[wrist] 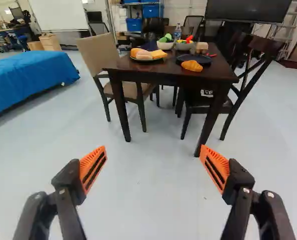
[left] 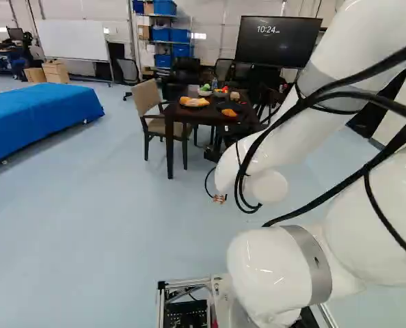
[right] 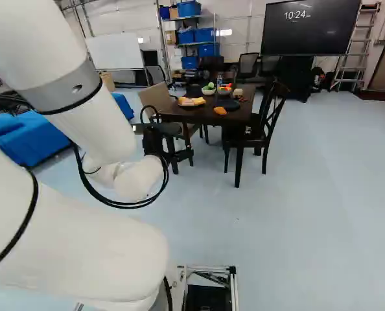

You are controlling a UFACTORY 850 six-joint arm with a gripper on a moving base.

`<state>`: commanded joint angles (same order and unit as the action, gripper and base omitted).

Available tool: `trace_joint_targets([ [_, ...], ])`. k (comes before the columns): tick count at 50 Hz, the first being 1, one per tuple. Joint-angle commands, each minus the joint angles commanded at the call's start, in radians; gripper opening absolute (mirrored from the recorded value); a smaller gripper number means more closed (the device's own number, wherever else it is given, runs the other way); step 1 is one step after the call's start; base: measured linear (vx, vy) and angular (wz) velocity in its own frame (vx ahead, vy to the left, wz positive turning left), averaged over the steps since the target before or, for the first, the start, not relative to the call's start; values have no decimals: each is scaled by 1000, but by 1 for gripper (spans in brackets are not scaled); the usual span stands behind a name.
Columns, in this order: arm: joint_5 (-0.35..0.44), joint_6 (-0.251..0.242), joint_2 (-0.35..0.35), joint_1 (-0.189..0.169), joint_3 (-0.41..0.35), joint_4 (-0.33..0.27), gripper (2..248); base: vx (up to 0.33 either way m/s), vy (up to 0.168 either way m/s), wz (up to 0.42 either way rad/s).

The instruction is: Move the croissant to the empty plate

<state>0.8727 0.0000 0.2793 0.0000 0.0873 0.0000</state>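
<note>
The gripper [right: 160,141] shows dark beyond the wrist in the right base view. In the wrist view the gripper [wrist: 153,162] stands wide open, its orange pads far apart with nothing between them. Well ahead, the orange-yellow croissant [wrist: 192,65] lies near the close edge of the dark table [wrist: 161,75]. Just behind it is a dark plate [wrist: 201,59] with no food visible on it; whether croissant and plate touch, I cannot tell. In the right base view the croissant [right: 220,111] appears in front of that plate.
Another plate [wrist: 147,60] holds several foods beside the dark one. Bowls [wrist: 184,46] and a bottle [wrist: 177,32] stand farther back. A beige chair [wrist: 99,55] and a dark chair [wrist: 248,65] flank the table. A blue-covered surface [left: 42,113] is at the left.
</note>
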Motion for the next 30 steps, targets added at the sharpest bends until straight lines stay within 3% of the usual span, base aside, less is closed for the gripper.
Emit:
trace_joint_targets([
  [30,0,0,0,0,0,0,247,198,-1,-22],
])
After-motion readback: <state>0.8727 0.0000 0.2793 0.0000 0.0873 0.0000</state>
